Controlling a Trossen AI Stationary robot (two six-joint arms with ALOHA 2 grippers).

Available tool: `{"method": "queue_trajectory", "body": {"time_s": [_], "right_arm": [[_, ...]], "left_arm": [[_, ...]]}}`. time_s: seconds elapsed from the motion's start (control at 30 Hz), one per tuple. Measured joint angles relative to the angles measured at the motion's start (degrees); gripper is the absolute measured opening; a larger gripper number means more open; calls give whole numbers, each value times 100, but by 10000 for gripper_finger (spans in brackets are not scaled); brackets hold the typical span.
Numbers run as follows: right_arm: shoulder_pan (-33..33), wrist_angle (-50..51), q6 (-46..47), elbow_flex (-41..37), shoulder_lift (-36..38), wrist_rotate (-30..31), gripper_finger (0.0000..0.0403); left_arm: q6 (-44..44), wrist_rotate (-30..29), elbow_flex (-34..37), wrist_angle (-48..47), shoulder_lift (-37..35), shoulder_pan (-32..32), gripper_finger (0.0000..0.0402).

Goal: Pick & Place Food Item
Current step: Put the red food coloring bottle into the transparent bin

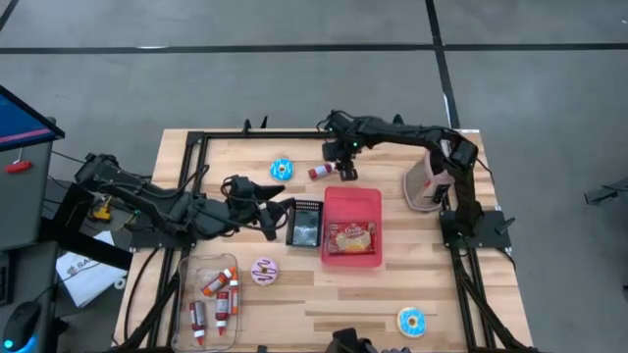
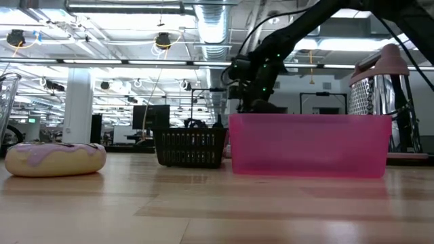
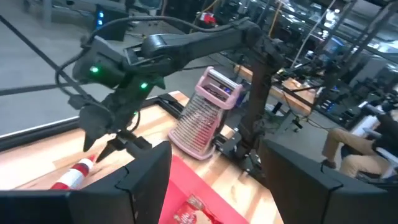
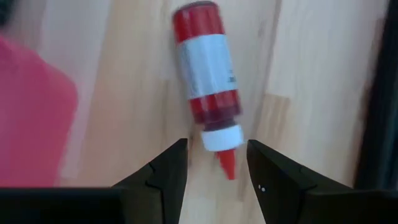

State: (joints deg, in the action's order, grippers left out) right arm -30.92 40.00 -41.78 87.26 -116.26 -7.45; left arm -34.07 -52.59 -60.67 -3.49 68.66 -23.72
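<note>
A red sauce bottle (image 4: 206, 74) with a white label and cap lies on its side on the wooden table (image 1: 392, 284), just behind the pink bin (image 1: 351, 227). My right gripper (image 4: 216, 163) is tipped steeply down over it, open, its fingers on either side of the red nozzle without touching. In the high view the right gripper (image 1: 345, 169) is just right of the bottle (image 1: 320, 172). A packaged food item (image 1: 351, 236) lies in the bin. My left gripper (image 1: 283, 214) hovers open and holds nothing, beside a black basket (image 1: 304, 224).
A pink-handled grater (image 1: 427, 181) stands at the back right. A blue donut (image 1: 282, 169) lies left of the bottle, a purple donut (image 1: 264, 271) near the middle, another blue donut (image 1: 411, 321) at the front right. A clear tray (image 1: 216, 294) holds several bottles.
</note>
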Motion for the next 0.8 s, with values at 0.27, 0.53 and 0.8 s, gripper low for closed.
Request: {"method": "queue_trajectory", "body": {"time_s": [0.27, 0.53, 0.8], "right_arm": [[-37, 7, -22, 35, -132, 33, 158], [-35, -70, -227, 56, -182, 25, 158], [113, 88, -238, 239, -696, 146, 158]], "left_arm": [[81, 48, 1, 161, -2, -171, 241], [77, 48, 3, 270, -2, -324, 241], [59, 186, 2, 550, -2, -344, 241]]}}
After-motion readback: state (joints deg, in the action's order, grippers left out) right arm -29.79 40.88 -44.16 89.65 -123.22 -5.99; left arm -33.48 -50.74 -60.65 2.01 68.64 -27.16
